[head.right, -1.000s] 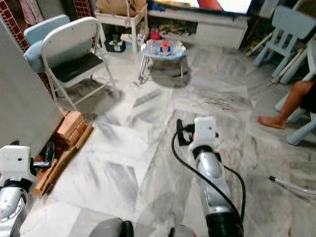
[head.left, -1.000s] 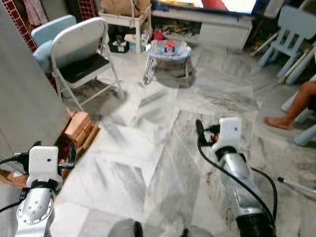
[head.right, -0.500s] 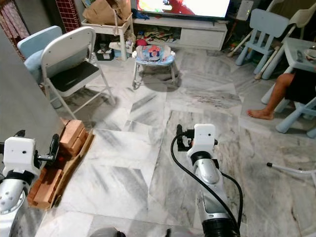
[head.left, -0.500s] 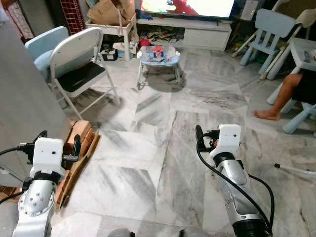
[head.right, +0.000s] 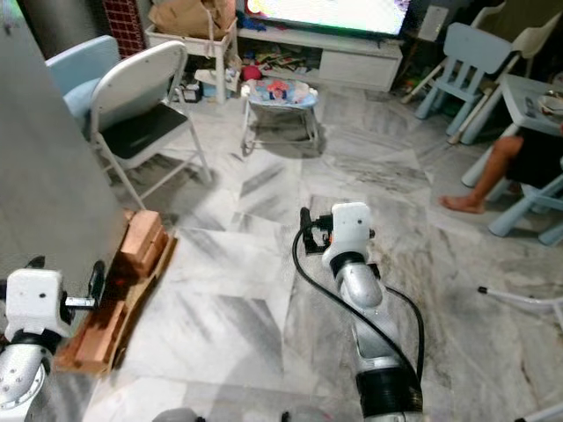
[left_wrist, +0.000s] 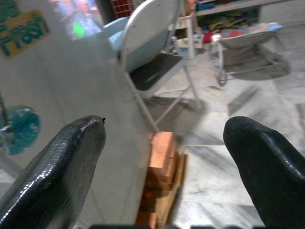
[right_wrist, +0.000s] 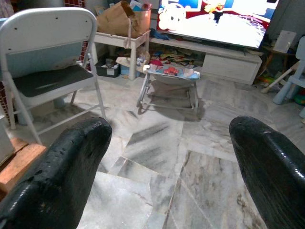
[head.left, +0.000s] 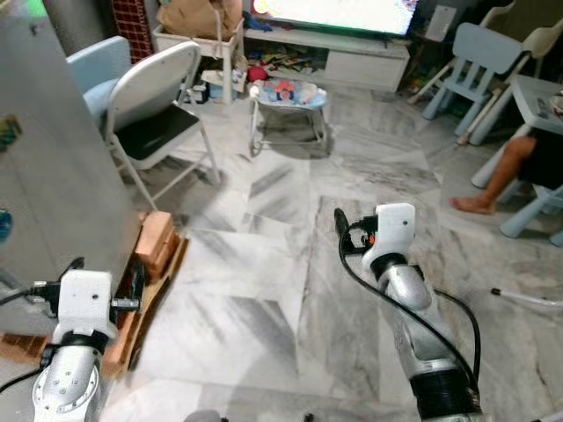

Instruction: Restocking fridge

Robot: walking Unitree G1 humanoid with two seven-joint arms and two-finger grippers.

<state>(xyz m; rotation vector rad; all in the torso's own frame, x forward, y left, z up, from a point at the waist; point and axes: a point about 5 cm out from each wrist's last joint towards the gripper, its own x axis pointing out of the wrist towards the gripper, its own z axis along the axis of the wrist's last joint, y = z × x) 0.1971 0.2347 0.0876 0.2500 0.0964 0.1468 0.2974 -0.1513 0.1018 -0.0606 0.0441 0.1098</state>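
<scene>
Both my grippers hang empty over the grey marble floor (head.left: pixel 264 290), jaws spread wide.
The tall grey fridge side (head.left: pixel 53 167) stands at my left, just beside the left gripper (left_wrist: pixel 162 157); the right gripper (right_wrist: pixel 167 162) faces the baby bouncer and TV stand.

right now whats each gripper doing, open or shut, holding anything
Left gripper: open, holding nothing, beside the grey fridge.
Right gripper: open, holding nothing, over the marble floor.
</scene>
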